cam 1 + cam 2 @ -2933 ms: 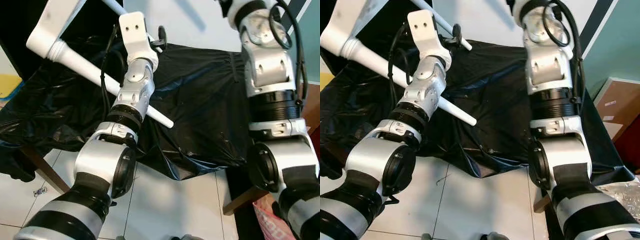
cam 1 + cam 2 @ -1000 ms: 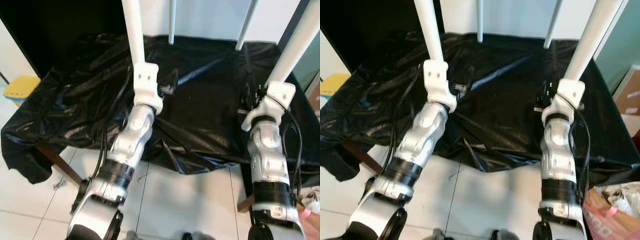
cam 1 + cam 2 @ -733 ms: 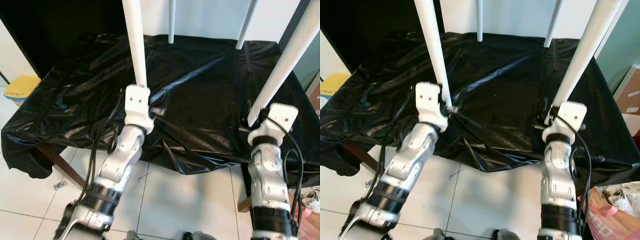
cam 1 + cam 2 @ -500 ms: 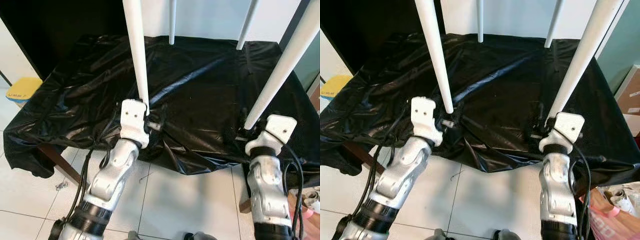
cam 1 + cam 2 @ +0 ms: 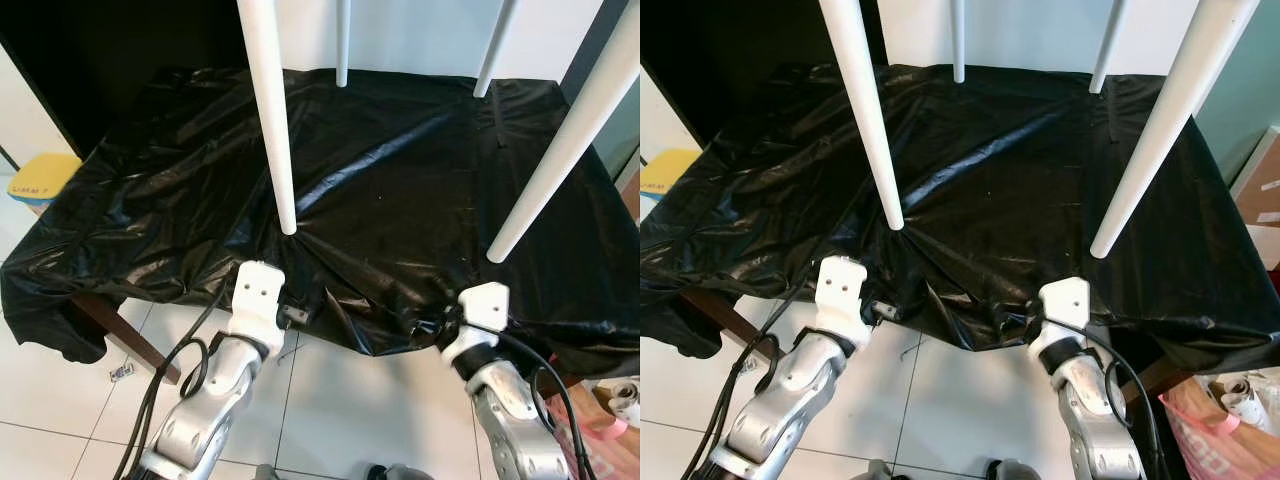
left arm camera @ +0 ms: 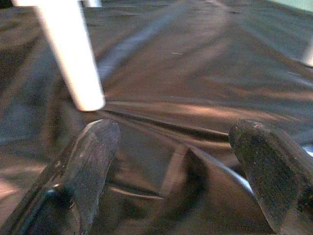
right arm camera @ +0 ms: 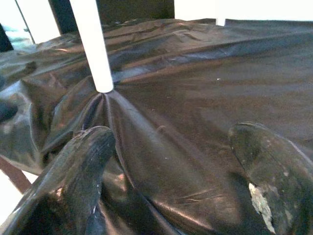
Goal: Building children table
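So the kids' table is up on its own now: four white legs are planted on the tabletop, which is draped in a crinkly black plastic sheet (image 5: pixel 400 170). The near left leg (image 5: pixel 268 110) runs down the upper left of the frame and its foot digs into the plastic, bunching the folds around it. The near right leg (image 5: pixel 560 140) slants in from the upper right, and the two far legs (image 5: pixel 343 45) poke in along the top edge. The top itself is out of frame, so I'd guess the thing is assembled and standing right way up.

Both arms sit low at the front edge of the tabletop, clear of the legs. Left end effector (image 6: pixel 171 161) is spread wide with nothing between the fingers, leg tip just ahead of it. Right end effector (image 7: pixel 176 166) is the same, gaping and empty. Looks like a hands-off stance to me, letting it stand.
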`<state>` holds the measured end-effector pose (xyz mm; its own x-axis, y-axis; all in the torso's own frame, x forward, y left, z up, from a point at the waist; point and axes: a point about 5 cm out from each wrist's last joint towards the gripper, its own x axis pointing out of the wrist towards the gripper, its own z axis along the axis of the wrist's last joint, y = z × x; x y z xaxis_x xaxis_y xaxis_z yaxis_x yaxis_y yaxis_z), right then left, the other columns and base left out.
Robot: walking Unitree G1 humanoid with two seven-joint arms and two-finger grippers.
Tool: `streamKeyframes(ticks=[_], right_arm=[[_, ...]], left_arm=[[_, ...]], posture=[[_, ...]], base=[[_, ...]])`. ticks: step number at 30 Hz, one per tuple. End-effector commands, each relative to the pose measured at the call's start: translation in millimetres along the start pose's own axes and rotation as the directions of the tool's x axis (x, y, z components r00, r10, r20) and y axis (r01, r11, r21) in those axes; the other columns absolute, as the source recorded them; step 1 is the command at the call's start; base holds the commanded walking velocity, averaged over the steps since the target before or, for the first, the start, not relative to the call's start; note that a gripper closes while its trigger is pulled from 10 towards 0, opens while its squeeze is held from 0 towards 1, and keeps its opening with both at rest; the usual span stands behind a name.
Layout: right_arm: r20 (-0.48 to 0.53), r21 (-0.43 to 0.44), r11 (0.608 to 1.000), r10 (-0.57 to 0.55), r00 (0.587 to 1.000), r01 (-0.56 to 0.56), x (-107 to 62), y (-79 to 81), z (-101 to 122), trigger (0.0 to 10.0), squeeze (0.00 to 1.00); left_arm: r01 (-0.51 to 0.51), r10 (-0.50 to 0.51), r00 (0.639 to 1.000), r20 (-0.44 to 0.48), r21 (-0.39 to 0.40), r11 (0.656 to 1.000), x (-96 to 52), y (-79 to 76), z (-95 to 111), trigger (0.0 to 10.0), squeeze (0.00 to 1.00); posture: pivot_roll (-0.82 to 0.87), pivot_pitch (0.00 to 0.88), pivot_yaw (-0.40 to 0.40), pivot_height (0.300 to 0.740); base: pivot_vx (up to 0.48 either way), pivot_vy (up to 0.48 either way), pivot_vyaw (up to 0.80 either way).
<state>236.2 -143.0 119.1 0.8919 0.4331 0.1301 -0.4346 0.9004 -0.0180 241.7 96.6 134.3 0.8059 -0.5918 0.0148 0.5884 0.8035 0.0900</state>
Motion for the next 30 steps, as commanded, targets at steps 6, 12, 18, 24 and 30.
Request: streamKeyframes(ticks=[6,12,18,24,30], right_arm=[[-0.087,0.054,0.981,0.192,0.977,-0.188,-15.6,5.7,-12,10.0,0.00],[-0.191,0.096,0.933,0.359,0.913,-0.347,-30.1,6.4,-25,10.0,0.00],[-0.279,0.139,0.903,0.429,0.859,-0.406,-43.2,1.7,-43,10.0,0.00],[-0.372,0.184,0.939,0.339,0.864,-0.289,-55.8,-11.9,-75,10.0,0.00],[-0.545,0.211,0.977,0.136,0.827,-0.021,-63.9,-22.4,-131,10.0,0.00]], left_arm=[[0.067,-0.071,0.996,-0.058,-0.075,0.995,-22.5,-9.3,-10,10.0,0.00],[0.045,-0.054,0.992,-0.115,-0.082,0.996,-43.3,-11.6,-25,10.0,0.00],[0.042,-0.059,0.975,-0.213,-0.085,0.995,-58.1,-17.8,-46,10.0,0.00],[-0.087,0.038,0.927,-0.373,-0.116,0.989,-73.2,-16.9,-85,10.0,0.00],[-0.397,0.238,0.801,-0.550,-0.189,0.898,-76.4,-1.5,-154,10.0,0.00]], posture=[[0.03,0.091,-0.015,0.740],[0.04,0.093,-0.035,0.740],[0.06,0.089,-0.049,0.740],[0.07,0.075,-0.053,0.740],[0.09,0.045,-0.050,0.740]], base=[[0.000,0.000,0.00],[0.000,0.000,0.00],[0.000,0.000,0.00],[0.000,0.000,0.00],[0.000,0.000,0.00]])
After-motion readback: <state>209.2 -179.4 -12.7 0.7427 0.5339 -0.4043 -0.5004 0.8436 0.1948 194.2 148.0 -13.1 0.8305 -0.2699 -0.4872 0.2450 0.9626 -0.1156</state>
